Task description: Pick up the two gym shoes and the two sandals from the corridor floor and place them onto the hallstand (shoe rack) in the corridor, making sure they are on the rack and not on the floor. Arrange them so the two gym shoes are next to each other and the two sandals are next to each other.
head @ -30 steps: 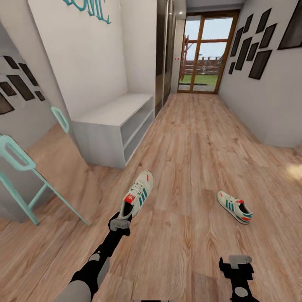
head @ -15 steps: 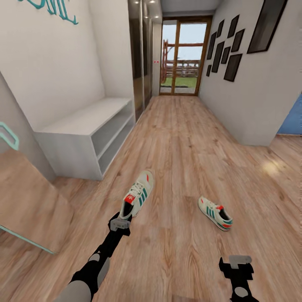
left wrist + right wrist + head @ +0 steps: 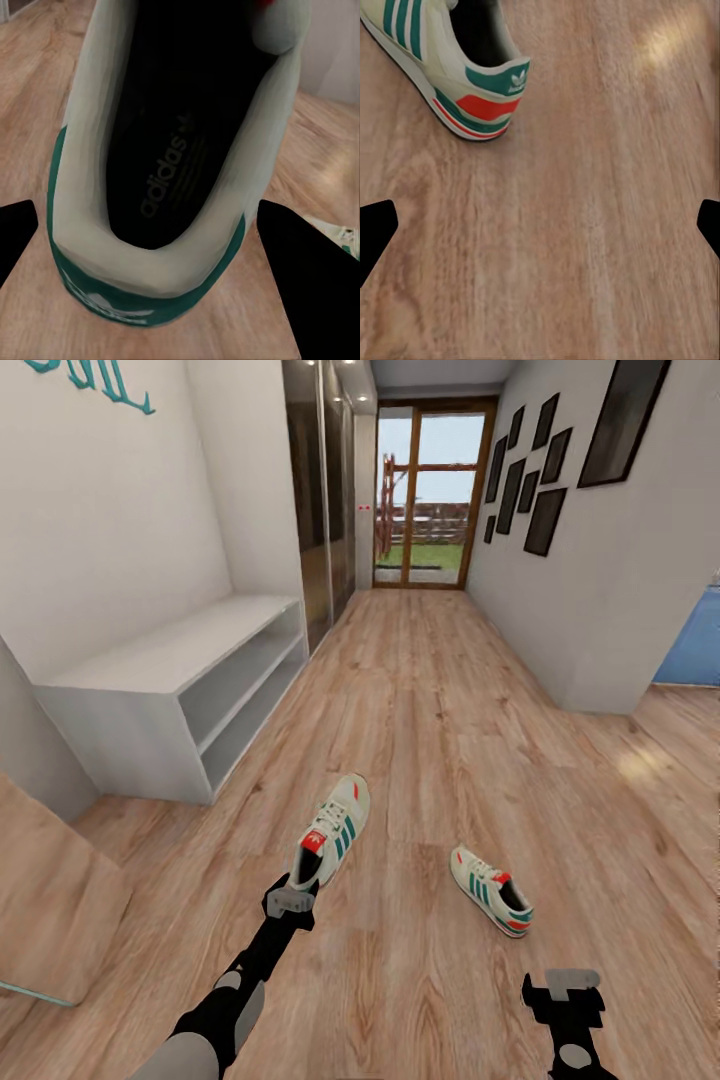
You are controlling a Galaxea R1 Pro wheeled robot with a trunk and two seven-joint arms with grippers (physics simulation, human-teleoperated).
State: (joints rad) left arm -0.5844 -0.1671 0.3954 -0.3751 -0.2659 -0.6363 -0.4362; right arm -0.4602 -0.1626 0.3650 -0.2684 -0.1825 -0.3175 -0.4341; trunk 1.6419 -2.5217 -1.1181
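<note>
View swung right, left tool [image 3: 297,890] gripping gym shoe [image 3: 333,831]

"adidas" on gym shoe insole [image 3: 161,180]

A glass door [image 3: 421,500] with a wooden frame closes the far end, well ahead of both claws. Dark picture frames [image 3: 545,520] hang on the right wall, teal lettering [image 3: 90,380] upper left.

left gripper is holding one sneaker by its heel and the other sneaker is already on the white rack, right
Not quite. The left gripper does hold one sneaker by its heel, but the other sneaker lies on the floor, ahead of the right gripper, not on the white rack. The head view shows it.
</note>
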